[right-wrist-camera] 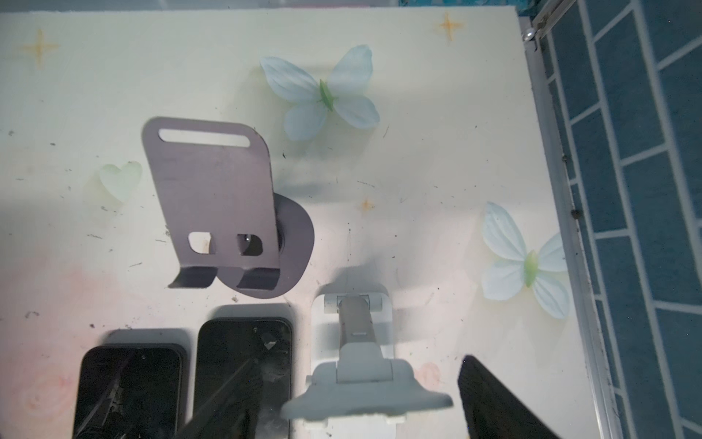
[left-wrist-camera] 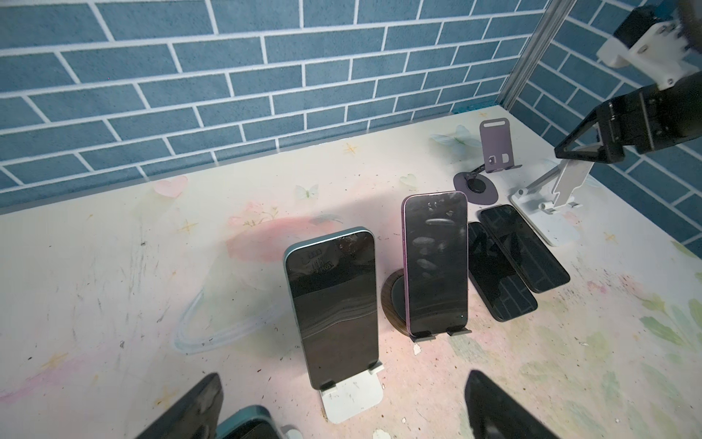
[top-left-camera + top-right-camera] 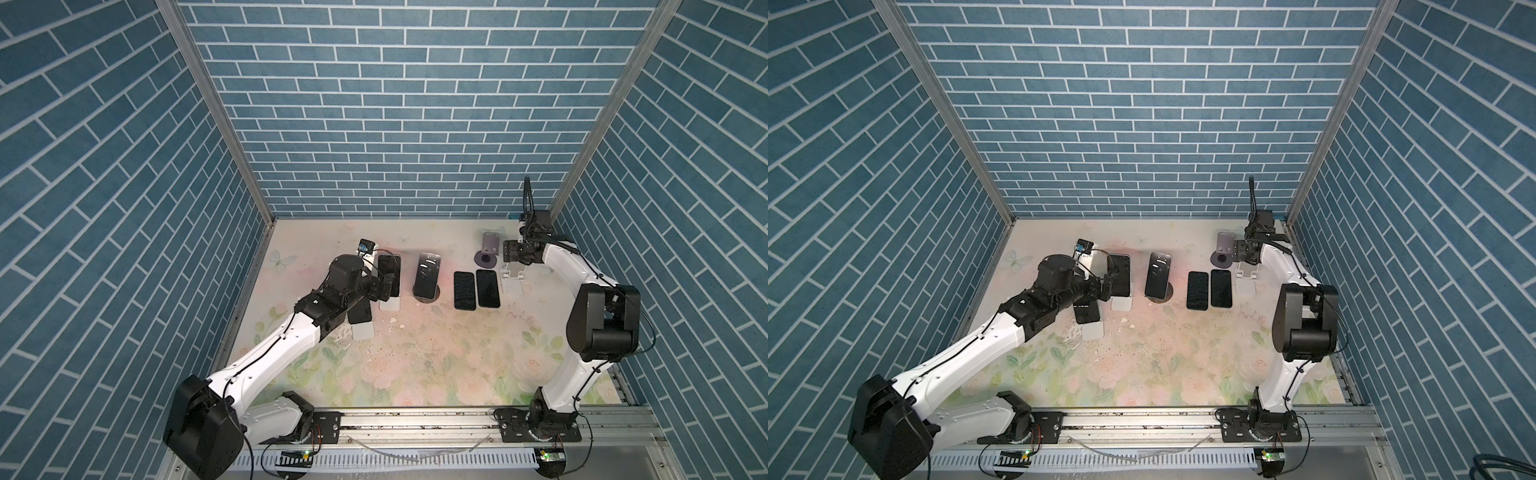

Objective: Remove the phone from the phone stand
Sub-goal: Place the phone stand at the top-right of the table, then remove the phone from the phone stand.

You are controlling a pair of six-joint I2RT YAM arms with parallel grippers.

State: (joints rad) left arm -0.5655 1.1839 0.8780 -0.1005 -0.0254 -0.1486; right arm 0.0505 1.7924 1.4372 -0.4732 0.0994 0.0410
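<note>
Teal phone (image 2: 334, 308): propped leaning back on a white stand (image 2: 351, 397) at the left of the tabletop (image 3: 415, 353), with its screen dark and its bottom edge caught in the stand's two lips.
Left end effector (image 2: 343, 384): released, with the fingers (image 2: 197, 403) spread wide. It sits on the near side of the teal phone, facing it, and no contact is visible.
Near phone (image 3: 359, 311): another teal-edged phone on a second white stand (image 3: 363, 332), near-left of the first and partly hidden under the left wrist.
Purple phone (image 2: 437, 262): upright on a dark round stand (image 2: 393, 300), just right of the teal phone.
Flat phones (image 2: 501, 273): two lie side by side, face up on the tabletop, right of the purple phone.
Purple stand (image 1: 212, 197): far right, carrying no phone.
Folding stand (image 1: 357, 334): white, carrying no phone, just right of the purple stand.
Right end effector (image 1: 357, 370): released, its fingers parted to either side of the folding stand's cradle and grasping nothing. Whether it touches the cradle cannot be told.
</note>
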